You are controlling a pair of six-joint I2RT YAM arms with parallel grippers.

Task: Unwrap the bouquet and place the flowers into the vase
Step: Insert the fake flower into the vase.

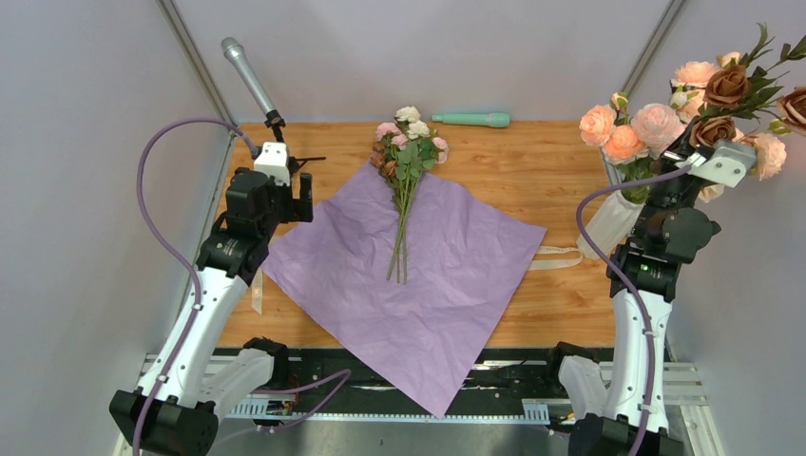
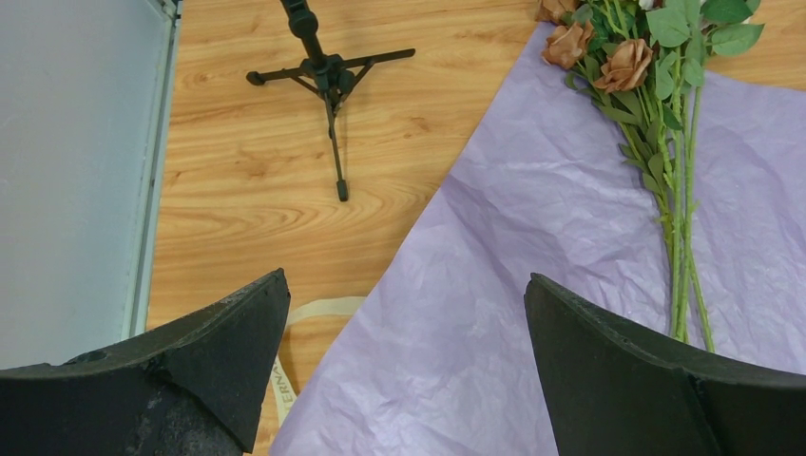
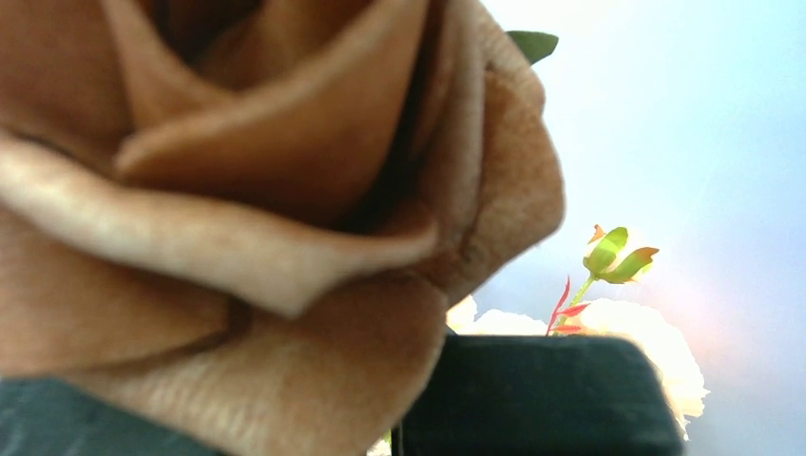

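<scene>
The white ribbed vase (image 1: 606,226) at the right edge is tilted and mostly hidden behind the right arm and large peach roses (image 1: 656,123). A blurred brown rose (image 3: 238,190) fills the right wrist view. The right gripper (image 1: 699,147) is closed; what it pinches cannot be told. The flowers (image 1: 404,190) lie unwrapped at upper centre on flat, crinkled lilac paper (image 1: 447,285), heads toward the top. The left gripper (image 2: 404,294) gapes wide, empty. Letters on the cream ribbon (image 2: 318,309) are half-hidden and unreadable.
</scene>
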